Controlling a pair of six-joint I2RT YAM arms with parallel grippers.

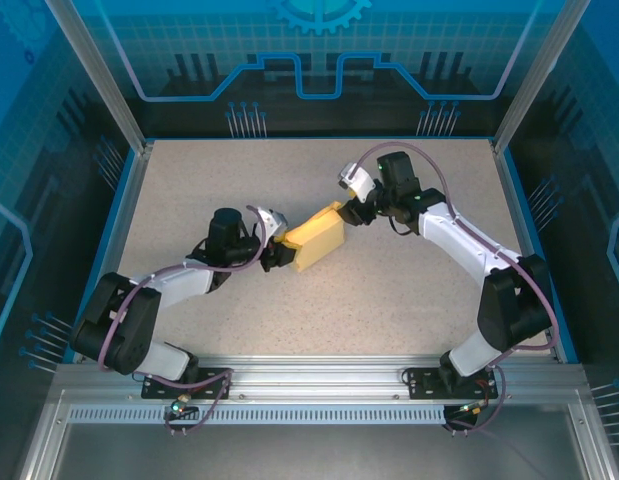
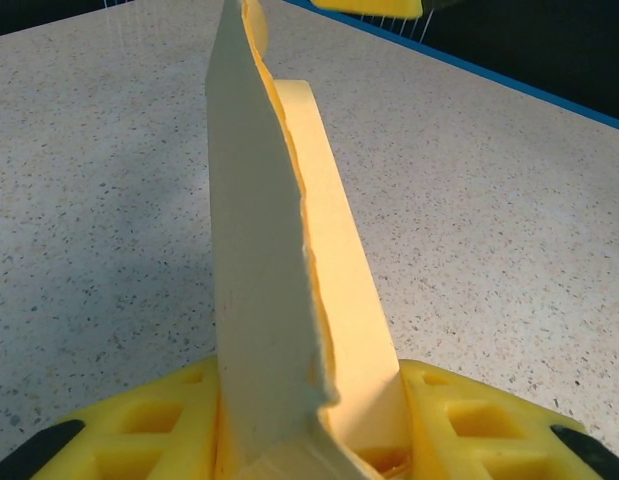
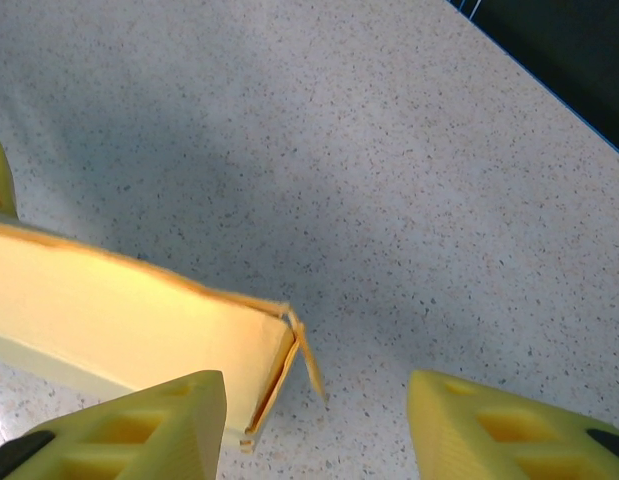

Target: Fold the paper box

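Left tool [image 1: 279, 250] is clamped onto the near-left end of the box [image 1: 317, 238], which is around the middle of the table [image 1: 189, 180], angled toward the far right. Right tool [image 1: 349, 213] is at the box's far-right end, spread apart and gripping nothing; the box's corner just pokes in beside one finger [image 3: 139, 430].

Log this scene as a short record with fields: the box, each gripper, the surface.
object: pale yellow thin cardboard box, folded into a slim rectangular shape
surface: speckled beige tabletop
left gripper: shut on one end of the box
right gripper: open, at the box's other end, one finger close beside it; contact unclear
end flap: ajar, not tucked in
task state: folding unfinished
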